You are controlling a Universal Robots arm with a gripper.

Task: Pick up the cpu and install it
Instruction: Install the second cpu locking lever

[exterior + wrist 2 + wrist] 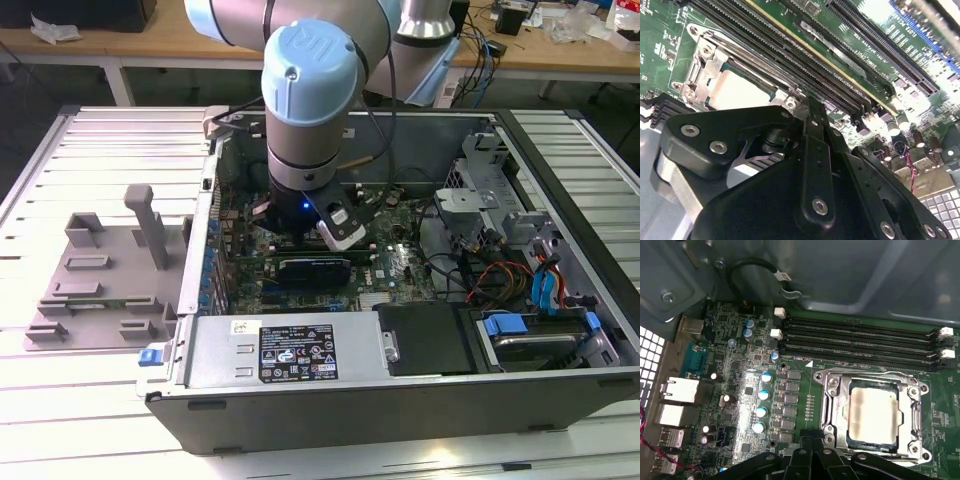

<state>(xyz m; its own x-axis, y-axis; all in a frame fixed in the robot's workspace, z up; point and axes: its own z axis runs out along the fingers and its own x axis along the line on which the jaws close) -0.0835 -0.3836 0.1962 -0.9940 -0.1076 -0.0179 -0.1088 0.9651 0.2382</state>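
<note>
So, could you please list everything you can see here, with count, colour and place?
cpu: one, silver-grey, sitting in the metal socket frame on the motherboard, seen in both wrist views
motherboard: one, green, inside the case
memory slots: several, black, on both sides of the socket
case: one, grey, open, on the table
table: one, white slatted, under everything
fixture: one, grey, on the table at the exterior view's left of the case
cables: several, blue and orange, at the case's exterior-view right
arm: one, grey and light blue, reaching down into the case
gripper: one, black, just over the board beside the cpu
</note>
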